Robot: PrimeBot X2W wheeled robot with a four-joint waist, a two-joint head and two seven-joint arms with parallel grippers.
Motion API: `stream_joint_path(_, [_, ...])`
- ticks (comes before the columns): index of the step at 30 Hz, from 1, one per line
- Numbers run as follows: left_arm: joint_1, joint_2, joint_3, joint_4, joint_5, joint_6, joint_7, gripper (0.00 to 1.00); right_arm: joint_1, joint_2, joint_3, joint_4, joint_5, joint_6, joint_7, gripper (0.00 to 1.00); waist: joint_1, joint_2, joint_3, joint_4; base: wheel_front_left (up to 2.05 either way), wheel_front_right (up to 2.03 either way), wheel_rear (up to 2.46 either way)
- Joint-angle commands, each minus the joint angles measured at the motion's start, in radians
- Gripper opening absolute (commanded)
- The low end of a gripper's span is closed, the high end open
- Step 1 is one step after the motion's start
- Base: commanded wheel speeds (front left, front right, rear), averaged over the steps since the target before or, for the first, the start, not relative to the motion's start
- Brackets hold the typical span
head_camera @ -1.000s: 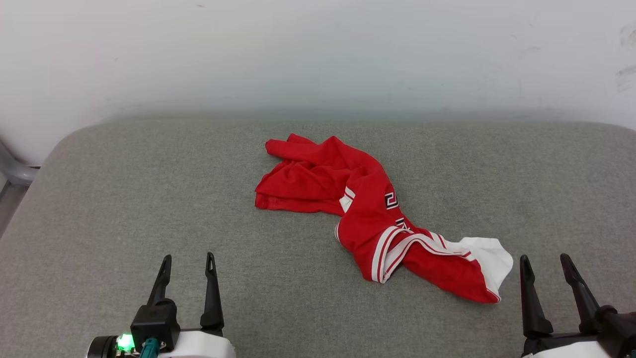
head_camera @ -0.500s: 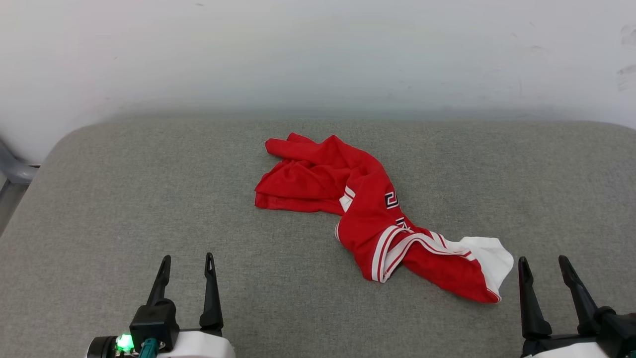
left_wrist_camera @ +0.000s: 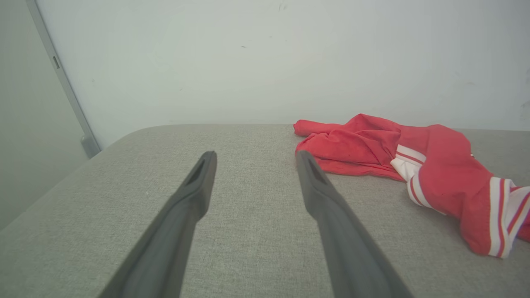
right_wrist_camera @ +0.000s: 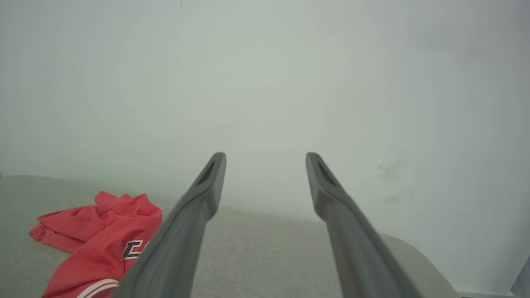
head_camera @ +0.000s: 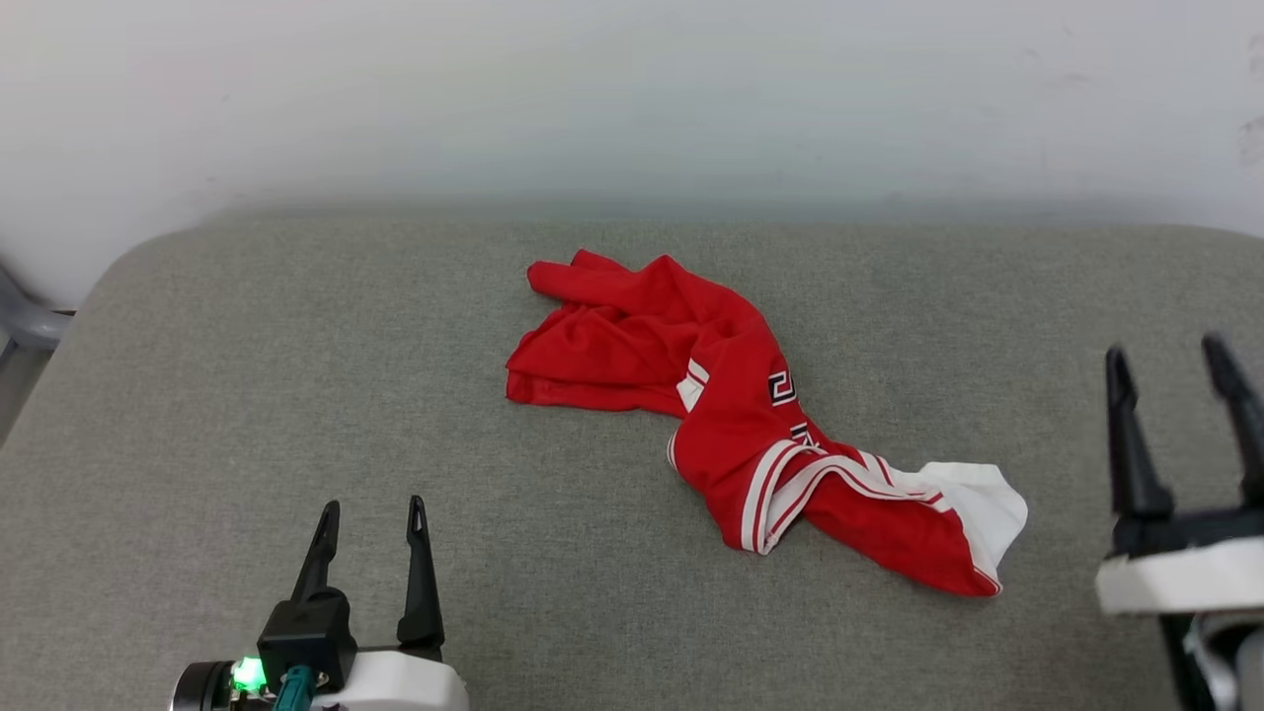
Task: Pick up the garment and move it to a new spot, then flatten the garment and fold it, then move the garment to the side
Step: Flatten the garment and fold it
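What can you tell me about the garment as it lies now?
The garment is a red jersey-like shirt of soft-looking knit, with white red-striped trim, a white sleeve end at its near right and bits of black, white-outlined lettering. It lies crumpled in a diagonal heap on the grey padded surface, touching nothing else; the open left hand and right hand are clear of it.

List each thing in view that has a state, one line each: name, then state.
shirt, crumpled and unfolded, lying loose on the grey pad, held by nothing.
left tool, open, empty, apart from the shirt.
right tool, open, empty, apart from the shirt.
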Motion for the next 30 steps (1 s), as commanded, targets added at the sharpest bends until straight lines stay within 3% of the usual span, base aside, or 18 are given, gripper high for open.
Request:
stream_joint_path(1, [-0.017,-0.006,0.001,-0.001,0.010,-0.004,-0.003,1.00,-0.058,-0.048,0.014,0.005,0.016,-0.001,-0.002,1.00,0.0000,0.0000,0.010,-0.001,0.00,0.00,0.00])
stream_joint_path(8, [-0.045,-0.010,0.009,0.004,0.013,-0.018,-0.003,1.00,-0.258,-0.289,0.185,0.159,0.171,-0.001,0.044,1.00,0.0000,0.0000,0.046,0.005,0.00,0.00,0.00])
stream_joint_path(13, [-0.066,-0.014,0.012,0.005,0.016,-0.027,-0.003,1.00,-0.349,-0.475,0.412,0.218,0.370,-0.001,0.276,1.00,0.0000,0.0000,0.076,0.017,0.00,0.00,0.00])
stream_joint_path(14, [-0.066,-0.014,0.012,0.005,0.016,-0.027,-0.003,1.00,-0.349,-0.475,0.412,0.218,0.370,-0.001,0.276,1.00,0.0000,0.0000,0.076,0.017,0.00,0.00,0.00])
stream_joint_path(20, [-0.090,-0.019,0.015,0.007,0.018,-0.034,-0.003,1.00,-0.403,-0.656,0.702,0.189,0.613,-0.001,0.601,1.00,0.0000,0.0000,0.112,0.031,0.00,0.00,0.00])
stream_joint_path(25, [-0.113,-0.022,0.012,0.007,0.018,-0.037,-0.003,1.00,-0.449,-0.720,0.825,0.211,0.727,-0.001,0.775,1.00,0.0000,0.0000,0.148,0.052,0.00,0.00,0.00])
stream_joint_path(30, [-0.139,-0.024,0.002,0.004,0.016,-0.038,-0.003,1.00,-0.513,-0.720,0.891,0.288,0.751,-0.001,0.824,1.00,0.0000,0.0000,0.201,0.078,0.00,0.00,0.00])
